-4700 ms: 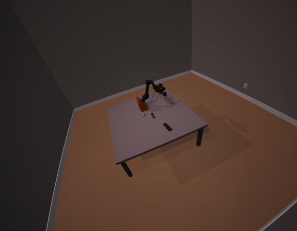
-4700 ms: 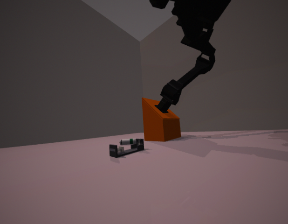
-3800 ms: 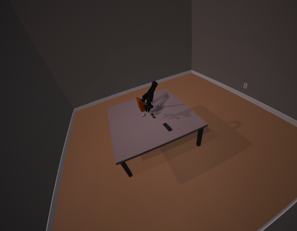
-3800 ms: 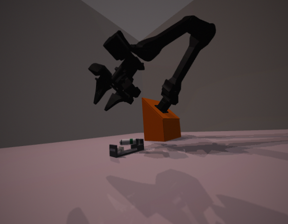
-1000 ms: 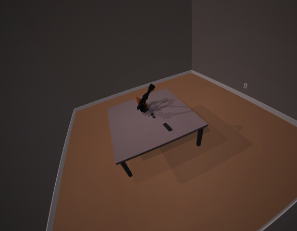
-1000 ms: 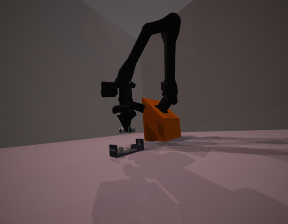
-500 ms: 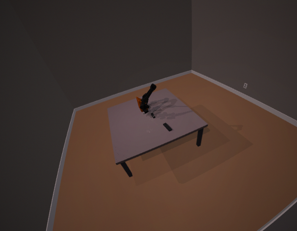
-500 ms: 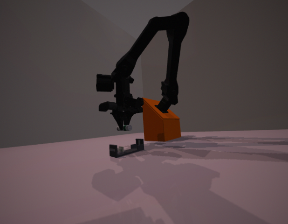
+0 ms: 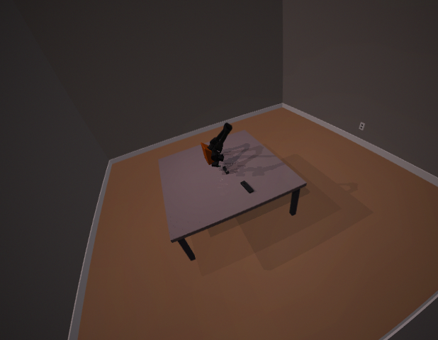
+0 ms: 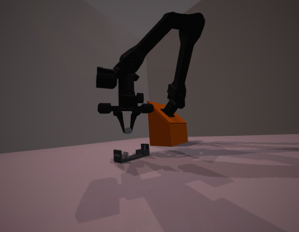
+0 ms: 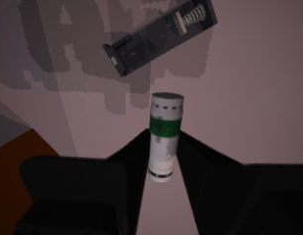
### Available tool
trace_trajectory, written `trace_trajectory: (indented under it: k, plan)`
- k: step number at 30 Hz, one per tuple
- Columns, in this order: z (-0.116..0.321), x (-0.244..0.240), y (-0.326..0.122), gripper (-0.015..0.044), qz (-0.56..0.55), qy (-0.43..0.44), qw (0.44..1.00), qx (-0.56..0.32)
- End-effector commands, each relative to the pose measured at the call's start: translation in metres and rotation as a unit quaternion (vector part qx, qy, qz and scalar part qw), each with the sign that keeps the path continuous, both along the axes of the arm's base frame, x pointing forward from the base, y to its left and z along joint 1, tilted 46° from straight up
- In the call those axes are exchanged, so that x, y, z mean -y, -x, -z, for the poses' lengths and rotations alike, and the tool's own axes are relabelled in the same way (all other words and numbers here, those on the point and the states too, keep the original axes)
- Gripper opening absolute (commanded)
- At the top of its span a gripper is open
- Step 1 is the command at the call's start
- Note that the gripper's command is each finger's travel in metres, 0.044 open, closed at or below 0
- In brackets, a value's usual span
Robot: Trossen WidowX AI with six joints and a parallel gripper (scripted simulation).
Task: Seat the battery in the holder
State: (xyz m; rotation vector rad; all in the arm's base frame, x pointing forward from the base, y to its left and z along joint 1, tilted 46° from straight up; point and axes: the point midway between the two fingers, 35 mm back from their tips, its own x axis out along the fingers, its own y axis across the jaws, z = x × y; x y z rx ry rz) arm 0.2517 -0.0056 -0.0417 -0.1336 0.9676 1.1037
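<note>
My gripper (image 10: 127, 129) (image 11: 162, 134) is shut on the battery (image 10: 127, 131) (image 11: 166, 147), a white cylinder with a green band, held roughly level well above the table. In the wrist view its grey end face points up the picture, toward the holder; the far end's shape is unclear. The black holder (image 9: 225, 169) (image 10: 131, 158) (image 11: 148, 43) lies empty on the table, below the battery in the exterior view. In the wrist view it runs diagonally, at a clear angle to the battery. Its coil spring (image 11: 194, 16) is at the upper right, its other end wall (image 11: 115, 60) at the lower left.
The orange arm base (image 9: 207, 154) (image 10: 159, 131) (image 11: 19, 181) stands on the table (image 9: 197, 205), behind and to the right of the holder in the exterior view. A dark flat block (image 9: 246, 186) lies nearer the table's front edge. Arm shadows fall around the holder.
</note>
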Motion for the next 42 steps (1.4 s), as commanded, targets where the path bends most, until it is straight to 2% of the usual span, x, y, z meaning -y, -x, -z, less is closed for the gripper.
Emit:
trace_trajectory:
  k: [1,12,24,30,42]
  plan:
    - [-0.007,-0.004,-0.007,0.0073,0.043,-0.007,0.998,-0.041]
    - [-0.03,-0.019,-0.025,0.0073,0.197,-0.03,0.961,-0.19]
    - [-0.057,-0.038,-0.04,0.0073,0.345,-0.05,0.875,-0.334]
    - [-0.058,-0.04,-0.04,0.0073,0.35,-0.049,0.87,-0.345]
    - [-0.037,-0.061,-0.039,0.0073,0.287,-0.011,0.869,-0.404]
